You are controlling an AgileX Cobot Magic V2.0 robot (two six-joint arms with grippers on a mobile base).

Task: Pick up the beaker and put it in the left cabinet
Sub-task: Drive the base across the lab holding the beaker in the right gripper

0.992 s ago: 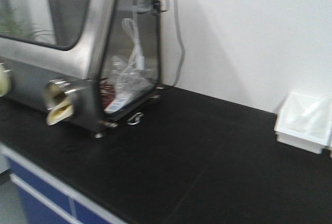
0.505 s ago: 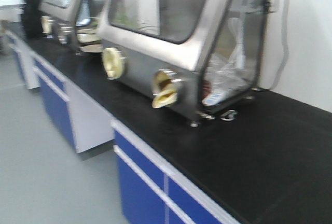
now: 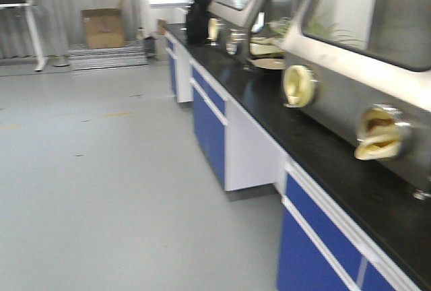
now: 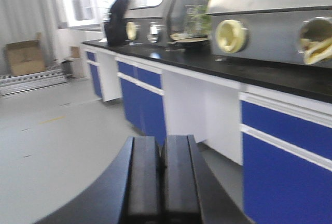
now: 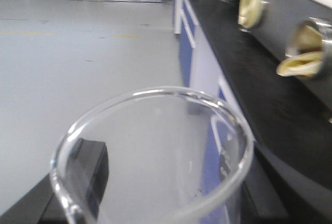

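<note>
The beaker (image 5: 155, 175), a clear glass cylinder with a thick rim, fills the lower part of the right wrist view. My right gripper (image 5: 168, 187) is shut on it, one black finger (image 5: 88, 169) on its left side and the other on its right. It is held above the grey floor beside the bench. In the left wrist view my left gripper (image 4: 161, 143) is shut, pads pressed together with nothing between them, also above the floor. Neither gripper shows in the front view. The left cabinet is out of view.
A long black-topped bench (image 3: 323, 163) with blue cupboard fronts (image 3: 209, 126) runs along the right. Stainless-steel boxes (image 3: 363, 42) with glass windows and yellow glove ports stand on it, with a black bag (image 3: 200, 11) at its far end. Grey floor (image 3: 101, 170) spreads left toward a cardboard box (image 3: 103, 28).
The front view has swung left, from the bench top and the steel box's end to a look along the bench and across the floor. The white tray has left the view.
</note>
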